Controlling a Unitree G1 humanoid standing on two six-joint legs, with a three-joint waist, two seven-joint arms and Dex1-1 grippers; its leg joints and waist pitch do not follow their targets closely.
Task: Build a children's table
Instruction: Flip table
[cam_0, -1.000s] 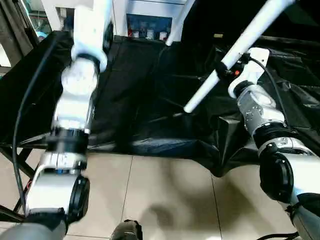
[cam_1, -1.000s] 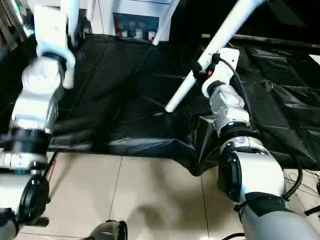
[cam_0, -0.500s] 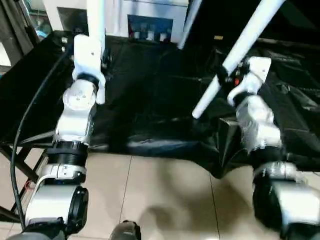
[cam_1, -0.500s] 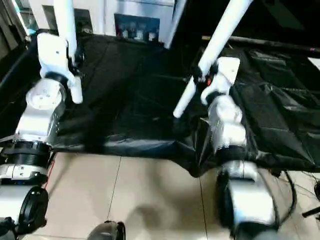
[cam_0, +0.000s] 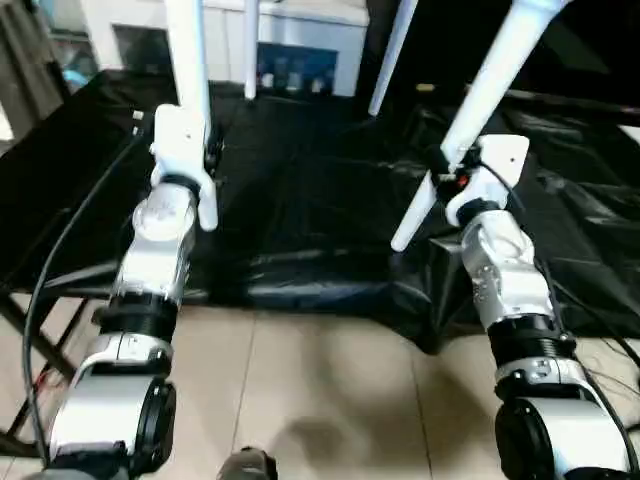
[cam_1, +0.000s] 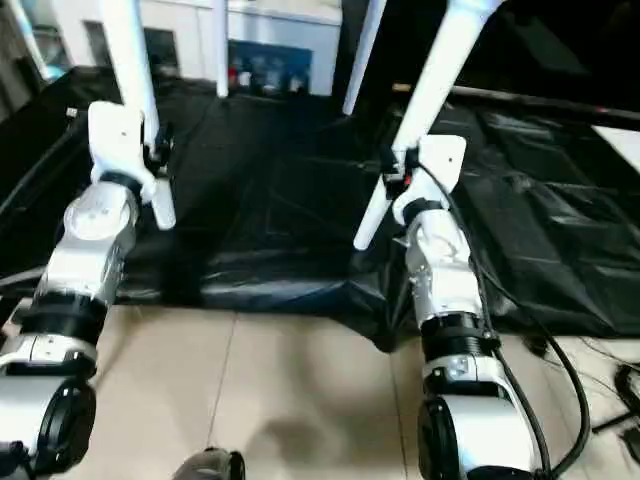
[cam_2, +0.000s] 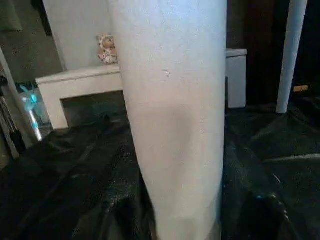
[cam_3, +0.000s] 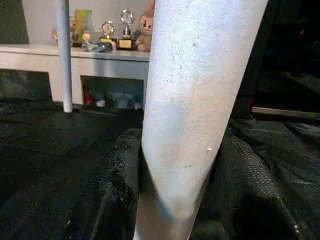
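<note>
Two white tube legs of the children's table run up past the top of the picture. My left gripper (cam_0: 198, 150) is shut on the left leg (cam_0: 187, 60), whose lower end hangs just below the grip. My right gripper (cam_0: 452, 178) is shut on the right leg (cam_0: 490, 80), which leans right, its tip (cam_0: 401, 240) just above the black cloth. In the wrist views each leg (cam_2: 175, 125) (cam_3: 195, 100) sits between black fingers (cam_2: 262, 217) (cam_3: 112, 195). Two more legs (cam_0: 250, 50) (cam_0: 395, 55) stand farther back.
The black-draped work table (cam_0: 300, 180) spreads under and behind both grippers, its front edge folding down to a tiled floor (cam_0: 330, 390). A white shelf unit (cam_3: 100, 52) with trophies and a plush toy stands at the back.
The right held leg has swung more upright, the left one now leans a little to the left, and my right hand has drawn in toward me while the left has come down. The two far legs have come further into view as the camera shifted.
</note>
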